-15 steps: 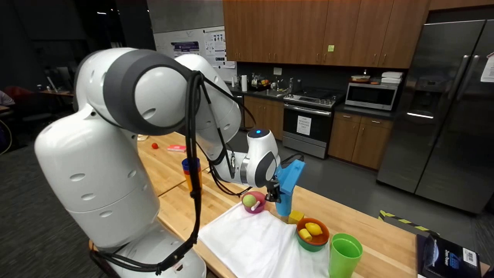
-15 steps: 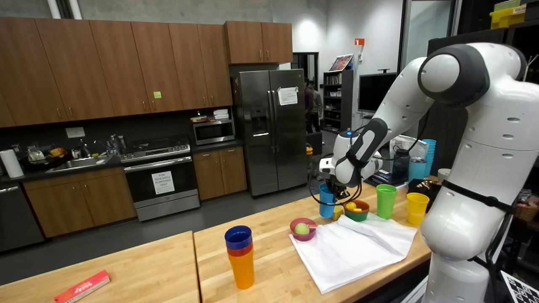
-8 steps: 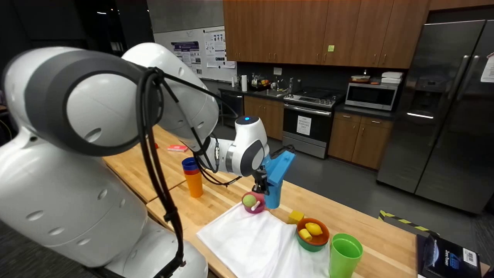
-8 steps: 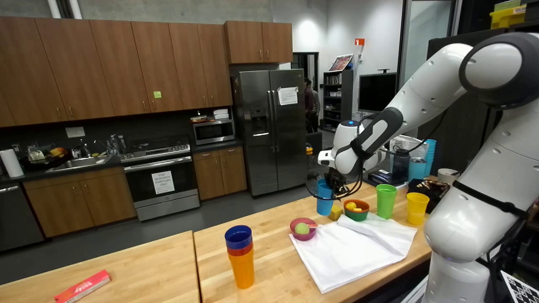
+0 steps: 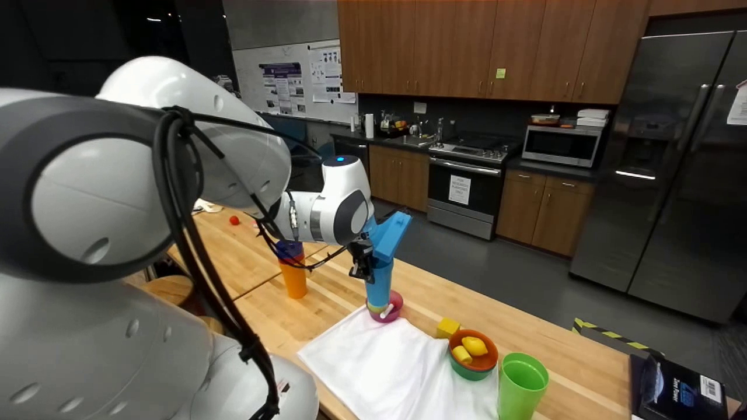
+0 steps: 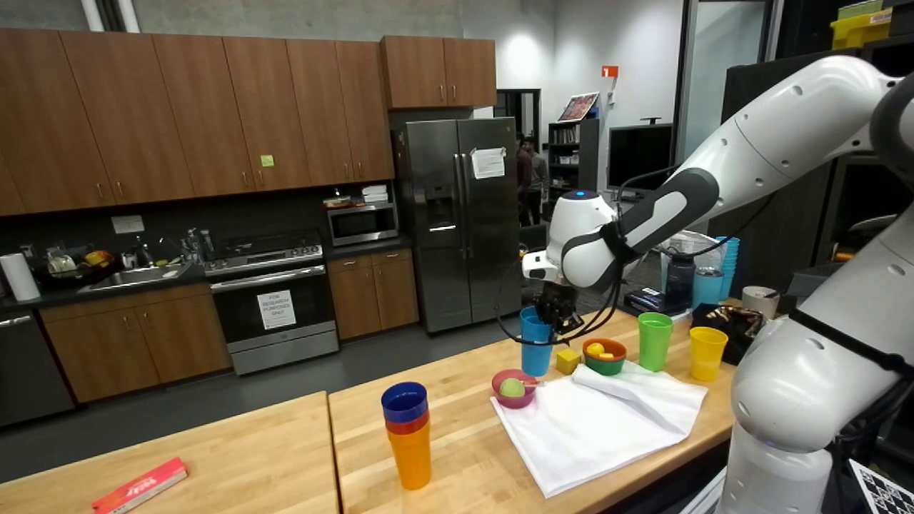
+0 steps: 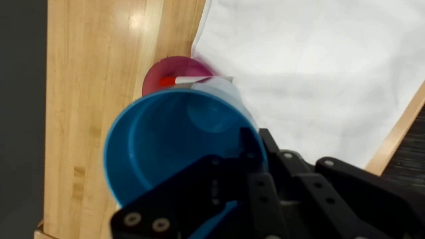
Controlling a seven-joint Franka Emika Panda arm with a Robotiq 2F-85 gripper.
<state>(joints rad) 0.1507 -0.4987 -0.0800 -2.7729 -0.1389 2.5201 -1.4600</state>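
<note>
My gripper (image 7: 255,129) is shut on the rim of a blue cup (image 7: 159,132), one finger inside the wall and one outside. The cup stands roughly upright in both exterior views, and its height over the table is hard to judge. In an exterior view the cup (image 5: 379,286) overlaps the pink bowl (image 5: 396,303) and hides part of the green ball in it; another puts the cup (image 6: 534,357) just behind that bowl (image 6: 502,396). Inside the bowl lie the green ball (image 6: 511,387) and a white stick with a red end (image 7: 189,79).
A white cloth (image 6: 607,428) spreads beside the bowl. Near its far edge are a yellow block (image 5: 447,328) and an orange-and-green bowl (image 5: 474,372) holding yellow pieces. Green (image 6: 655,343) and yellow (image 6: 708,353) cups stand beyond. Stacked cups (image 6: 409,435) are on the near side.
The arm has carried the blue cup away from the yellow block toward the pink bowl, leftward in both exterior views. The jaws have stayed shut on it; the table items have not moved.
</note>
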